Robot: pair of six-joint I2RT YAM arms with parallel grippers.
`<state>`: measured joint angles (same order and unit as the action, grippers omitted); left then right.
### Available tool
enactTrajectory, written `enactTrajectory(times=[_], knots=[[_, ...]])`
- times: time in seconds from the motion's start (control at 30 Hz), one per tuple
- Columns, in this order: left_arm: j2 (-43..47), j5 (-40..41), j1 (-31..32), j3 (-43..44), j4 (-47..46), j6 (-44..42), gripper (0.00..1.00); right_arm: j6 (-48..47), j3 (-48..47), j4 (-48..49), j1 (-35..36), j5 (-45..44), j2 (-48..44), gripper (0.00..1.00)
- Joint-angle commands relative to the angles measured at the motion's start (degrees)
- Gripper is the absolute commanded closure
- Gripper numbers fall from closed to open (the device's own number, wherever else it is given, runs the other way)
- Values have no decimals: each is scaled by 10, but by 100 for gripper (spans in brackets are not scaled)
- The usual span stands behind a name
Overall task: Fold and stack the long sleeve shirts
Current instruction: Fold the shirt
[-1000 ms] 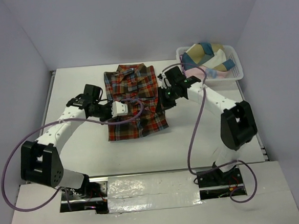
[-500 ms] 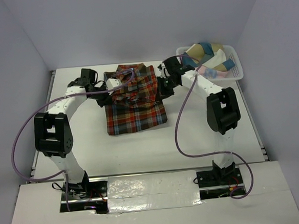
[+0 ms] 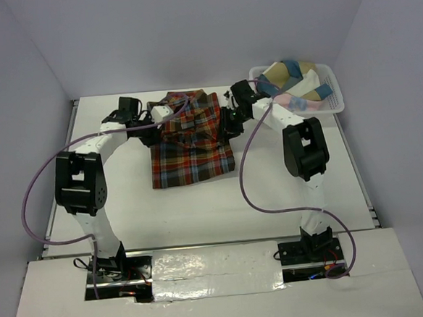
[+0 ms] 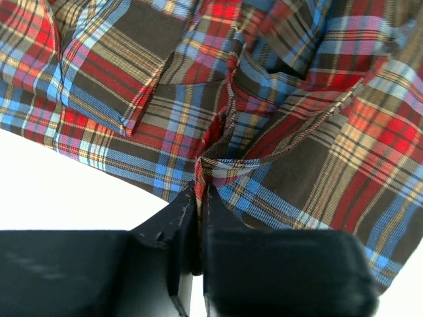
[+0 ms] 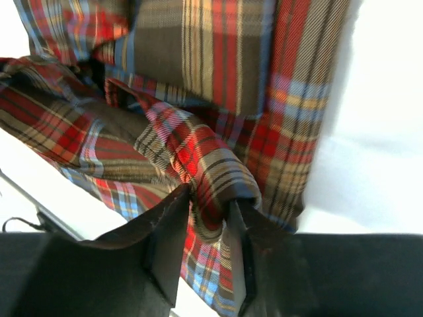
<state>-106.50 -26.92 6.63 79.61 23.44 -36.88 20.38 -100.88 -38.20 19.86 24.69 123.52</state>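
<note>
Plaid shirt (image 3: 193, 156) lies flat mid-bench (image 3: 127, 200), doubled and bunched at the collar end. Left end effector (image 4: 200, 188) pinches a cloth edge. Right end effector (image 5: 211, 198) grasps a thicker fold. We judge that both carry corners to keep the fold square.

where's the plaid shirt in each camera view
Top external: plaid shirt at far centre of the white table.
Left wrist: fills the upper picture, a fold pinched in the left fingers.
Right wrist: upper left and middle, a fold between the right fingers.
Shared landmark: the white table.
</note>
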Motion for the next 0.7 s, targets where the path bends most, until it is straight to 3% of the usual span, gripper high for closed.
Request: enactTrajectory(times=[0.0, 0.13, 0.27, 0.37, 0.47, 0.53, 0.6, 0.63, 0.67], knots=[[-16, 17, -2, 5, -46, 43, 78, 14, -18, 50, -15, -2, 4, 62], [-30, 45, -4, 11, -76, 94, 61, 11, -69, 42, -24, -56, 7, 52], [-34, 103, -4, 22, -96, 138, 60, -19, -45, 78, -23, -90, -59, 46], [-38, 143, -5, 25, -94, 160, 56, -41, 35, 119, -18, -111, -143, 42], [-44, 157, -5, 28, -86, 175, 52, -60, 131, 151, -4, -123, -217, 44], [-44, 161, -5, 36, -84, 188, 51, -75, 196, 163, 10, -123, -244, 51], [-45, 174, -5, 47, -81, 205, 42, -72, 241, 175, 30, -113, -266, 56], [-46, 182, -5, 62, -79, 211, 28, -65, 254, 176, 35, -109, -268, 58], [-49, 191, -6, 73, -74, 215, 26, -59, 264, 183, 40, -94, -269, 60]])
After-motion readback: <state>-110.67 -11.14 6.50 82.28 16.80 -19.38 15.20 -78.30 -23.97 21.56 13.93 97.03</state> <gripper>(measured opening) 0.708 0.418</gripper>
